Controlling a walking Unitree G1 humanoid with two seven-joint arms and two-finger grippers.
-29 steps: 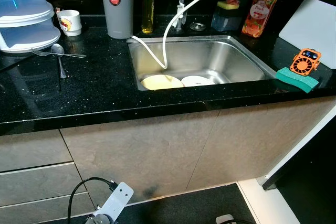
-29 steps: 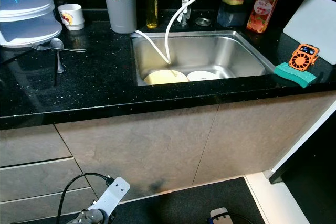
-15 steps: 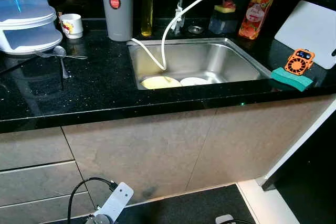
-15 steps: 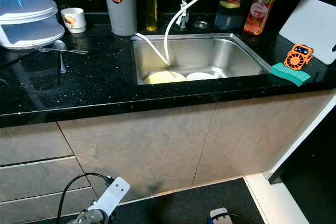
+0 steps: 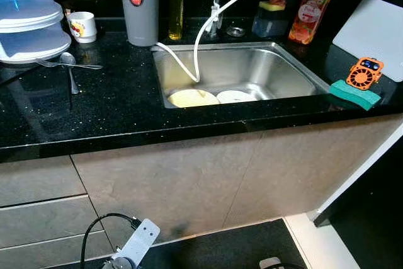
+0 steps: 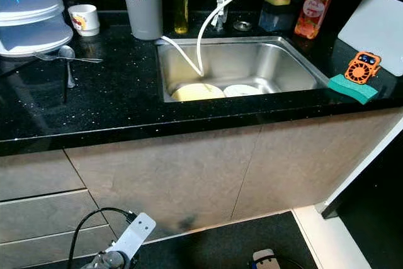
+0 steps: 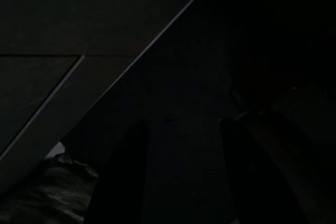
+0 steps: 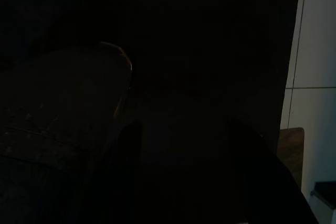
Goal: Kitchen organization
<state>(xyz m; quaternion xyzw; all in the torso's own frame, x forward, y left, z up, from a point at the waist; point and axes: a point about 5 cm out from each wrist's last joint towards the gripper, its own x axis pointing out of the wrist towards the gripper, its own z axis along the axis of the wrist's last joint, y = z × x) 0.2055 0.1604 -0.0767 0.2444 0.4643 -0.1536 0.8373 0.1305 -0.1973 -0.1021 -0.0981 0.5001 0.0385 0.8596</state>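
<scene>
Facing sink (image 5: 277, 70) | plates (image 5: 192, 98) inside (both tools hang idle)

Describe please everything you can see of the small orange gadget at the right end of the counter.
The orange gadget looks like a small plastic handheld fan: a round black grille with orange spokes, and above it a dark strip with two pale spots. It leans tilted on top of a green sponge, which lies on the black countertop near its front edge. A white cutting board stands just behind it; whether they touch is unclear.

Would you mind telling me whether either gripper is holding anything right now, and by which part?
Nothing is held: both arms hang idle below the counter, fingers apart in the dark wrist views.
</scene>
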